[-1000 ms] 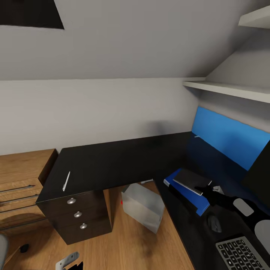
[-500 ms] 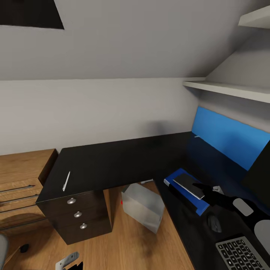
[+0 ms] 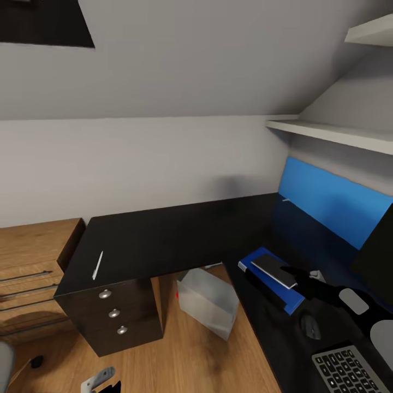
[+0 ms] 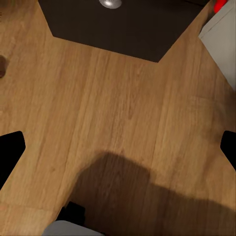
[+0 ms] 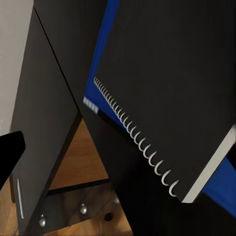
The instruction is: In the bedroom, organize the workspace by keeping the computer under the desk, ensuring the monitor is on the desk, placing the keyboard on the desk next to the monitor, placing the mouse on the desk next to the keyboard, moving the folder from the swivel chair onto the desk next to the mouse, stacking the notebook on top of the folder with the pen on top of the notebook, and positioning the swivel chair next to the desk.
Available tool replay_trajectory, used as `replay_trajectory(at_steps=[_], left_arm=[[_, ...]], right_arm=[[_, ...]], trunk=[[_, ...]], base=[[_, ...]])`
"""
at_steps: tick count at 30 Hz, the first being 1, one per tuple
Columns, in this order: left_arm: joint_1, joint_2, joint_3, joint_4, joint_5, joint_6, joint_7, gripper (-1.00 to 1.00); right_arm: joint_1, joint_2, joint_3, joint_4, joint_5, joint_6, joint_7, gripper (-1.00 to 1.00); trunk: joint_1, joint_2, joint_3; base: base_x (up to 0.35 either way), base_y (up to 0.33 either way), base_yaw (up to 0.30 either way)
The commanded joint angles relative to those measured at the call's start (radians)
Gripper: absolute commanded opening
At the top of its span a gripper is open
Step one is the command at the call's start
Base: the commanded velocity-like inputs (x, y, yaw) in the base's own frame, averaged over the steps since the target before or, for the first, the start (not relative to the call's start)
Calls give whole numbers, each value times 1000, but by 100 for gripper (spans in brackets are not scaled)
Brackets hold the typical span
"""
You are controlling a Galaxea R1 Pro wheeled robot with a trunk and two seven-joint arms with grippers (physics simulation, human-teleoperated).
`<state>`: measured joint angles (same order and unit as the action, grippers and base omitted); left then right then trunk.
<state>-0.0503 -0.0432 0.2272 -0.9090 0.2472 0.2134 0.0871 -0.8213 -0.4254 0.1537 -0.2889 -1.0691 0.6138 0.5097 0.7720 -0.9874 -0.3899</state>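
The black-topped desk (image 3: 164, 234) runs along the wall and turns toward me at the right. On that right wing lies the blue folder (image 3: 262, 280) with the dark spiral notebook (image 3: 274, 269) tilted over it, one edge raised. My right gripper (image 3: 299, 274) has one finger under the notebook's raised edge, open, its fingertips (image 5: 10, 147) spread wide. The pen (image 3: 97, 265) lies on the desk's left end. The mouse (image 3: 311, 326) and keyboard (image 3: 349, 372) sit nearer to me, beside the monitor (image 3: 379, 256). The grey computer (image 3: 207, 301) stands under the desk. My left gripper (image 4: 118, 150) is open above the floor.
A dark three-drawer unit (image 3: 114, 316) holds up the desk's left end, with a light-wood dresser (image 3: 27, 267) beyond it. A blue wall panel (image 3: 327, 202) and white shelves (image 3: 338, 134) line the right wall. Wooden floor (image 4: 118, 123) spreads between the drawers and the computer.
The notebook has come down some but is still tilted over the folder, and the right gripper now stands open at its raised edge. The head camera has shifted slightly.
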Motion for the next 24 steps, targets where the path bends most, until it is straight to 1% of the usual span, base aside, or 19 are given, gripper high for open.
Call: replay_trajectory(at_steps=[1,24], left_arm=[[0,-1,1,-2,11,6,3,100],[0,-1,1,-2,11,6,3,100]], right_arm=[[-1,-1,7,1,-6,1,3,100],[-1,-1,6,0,-8,1,3,100]], trunk=[[-4,6,2],[-92,167,74]], base=[[0,0,0],[0,0,0]])
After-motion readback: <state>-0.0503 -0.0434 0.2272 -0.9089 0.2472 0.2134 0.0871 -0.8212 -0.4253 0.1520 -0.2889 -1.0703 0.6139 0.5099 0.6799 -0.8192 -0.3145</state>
